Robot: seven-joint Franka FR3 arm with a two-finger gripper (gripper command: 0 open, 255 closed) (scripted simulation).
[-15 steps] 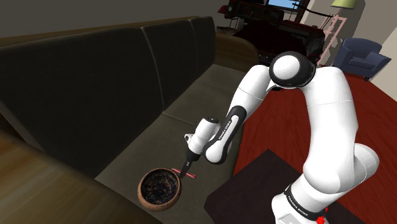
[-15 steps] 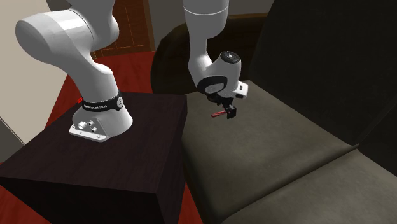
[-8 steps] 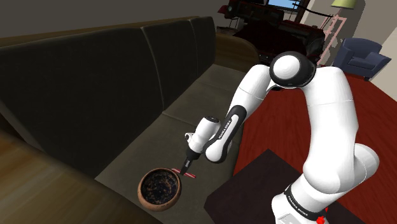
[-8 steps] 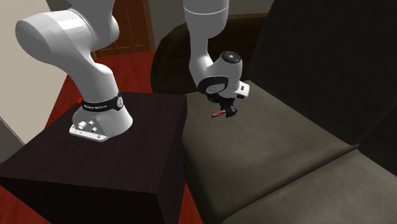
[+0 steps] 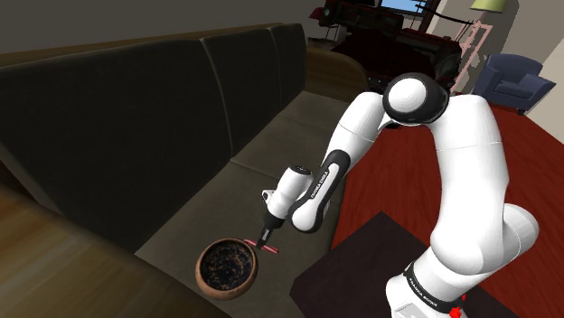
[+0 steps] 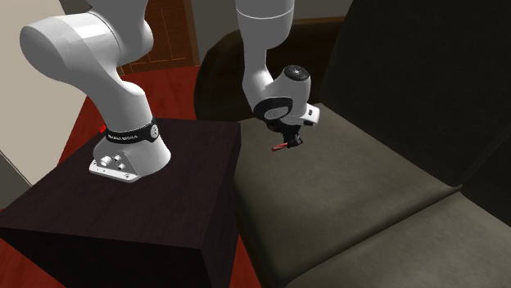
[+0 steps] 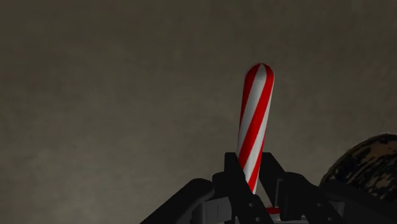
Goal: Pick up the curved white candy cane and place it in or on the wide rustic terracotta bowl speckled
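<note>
Black claw (image 5: 265, 237) grips a red-and-white striped candy cane (image 7: 256, 114), fingers closed on its lower part. The straight shaft juts past the fingertips, and its other end is hidden between them. The claw hangs over the front of the dark sofa seat (image 5: 208, 203). In the shoulder view the brown speckled bowl (image 5: 202, 257) sits on the seat at about 8 o'clock from the claw, just beside it. The wrist view cuts the bowl off at the frame's edge. In the second exterior view the cane is small and hard to make out, poking toward 9 o'clock.
</note>
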